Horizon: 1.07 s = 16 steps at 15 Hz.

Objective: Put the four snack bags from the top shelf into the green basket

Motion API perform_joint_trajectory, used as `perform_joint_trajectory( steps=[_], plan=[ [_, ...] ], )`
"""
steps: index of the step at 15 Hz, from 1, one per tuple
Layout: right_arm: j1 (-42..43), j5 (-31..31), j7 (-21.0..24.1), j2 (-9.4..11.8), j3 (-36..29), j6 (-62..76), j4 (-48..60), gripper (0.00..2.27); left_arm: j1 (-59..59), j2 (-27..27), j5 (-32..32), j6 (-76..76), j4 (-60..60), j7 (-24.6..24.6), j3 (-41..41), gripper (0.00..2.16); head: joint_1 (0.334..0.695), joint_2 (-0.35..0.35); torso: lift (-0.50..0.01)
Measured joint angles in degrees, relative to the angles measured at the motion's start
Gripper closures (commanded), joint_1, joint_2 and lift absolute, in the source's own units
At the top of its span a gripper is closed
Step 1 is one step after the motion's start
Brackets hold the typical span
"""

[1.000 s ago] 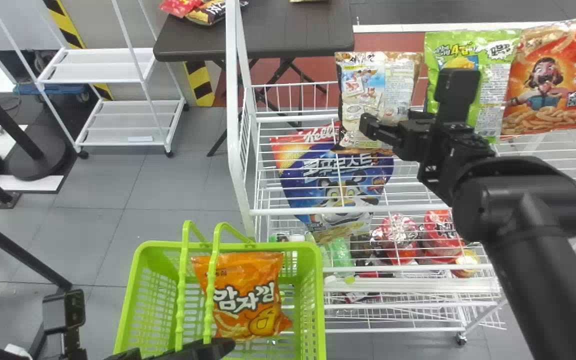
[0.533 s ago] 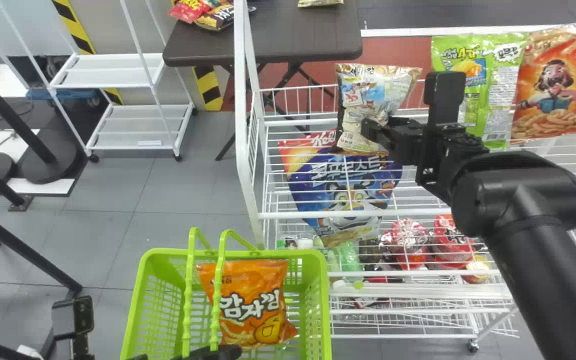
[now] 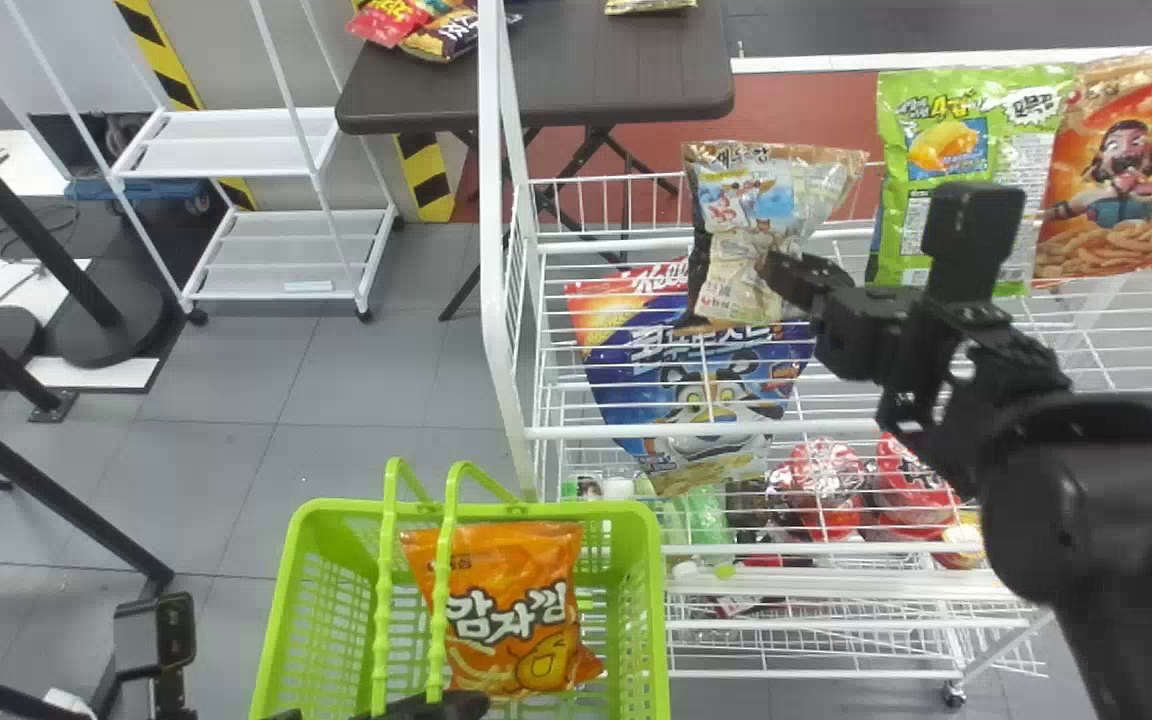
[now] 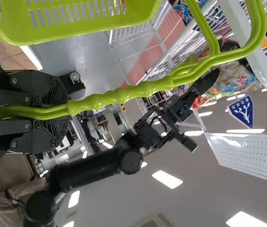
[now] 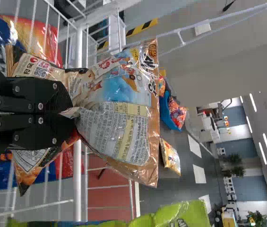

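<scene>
Grey floor lies around the green basket, and the wire top shelf is beyond it and to its right. During the last half second, the right end effector has drawn back a little, and the brown snack bag has come with it. For the task this means, I think, that the pinch holds and the carrying can soon begin.

The brown snack bag is now beyond the green basket and to its right, squeezed at its waist between the two fingers (such soft film can perhaps slip). Its long axis goes roughly upright, the top seam points upward, and the small-print side faces the robot.

The orange bag is already inside the green basket; the green bag and the red bag wait farther to its right. The left end effector is pressed around the basket's handle.
</scene>
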State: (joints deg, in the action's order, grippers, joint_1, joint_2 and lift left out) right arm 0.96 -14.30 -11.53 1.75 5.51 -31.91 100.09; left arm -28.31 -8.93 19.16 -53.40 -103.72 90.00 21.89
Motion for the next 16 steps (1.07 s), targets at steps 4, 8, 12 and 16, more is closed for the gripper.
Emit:
perform_joint_trajectory(
  steps=[4,8,12,16],
  plan=[
    [-15.3,-1.2,-2.7,0.5,0.4,-10.4,20.0,2.26,0.4,0.0,0.0,0.0,0.2,0.0,0.0,2.15,0.695,0.178,0.000],
    [-26.4,-2.0,-5.3,2.1,2.9,-18.4,30.4,2.26,0.7,0.0,-0.1,0.0,0.3,0.0,-0.2,2.15,0.695,0.272,0.000],
    [-30.4,-3.5,-5.8,3.9,7.4,-24.8,33.4,2.26,0.9,-0.1,-0.3,-0.2,0.2,0.0,-0.4,2.15,0.695,0.350,0.000],
    [-28.3,-1.6,-4.9,4.1,12.3,-28.5,29.3,0.04,0.9,-0.2,-0.3,-0.2,0.0,0.0,-0.5,2.15,0.695,0.350,0.000]
  ],
)
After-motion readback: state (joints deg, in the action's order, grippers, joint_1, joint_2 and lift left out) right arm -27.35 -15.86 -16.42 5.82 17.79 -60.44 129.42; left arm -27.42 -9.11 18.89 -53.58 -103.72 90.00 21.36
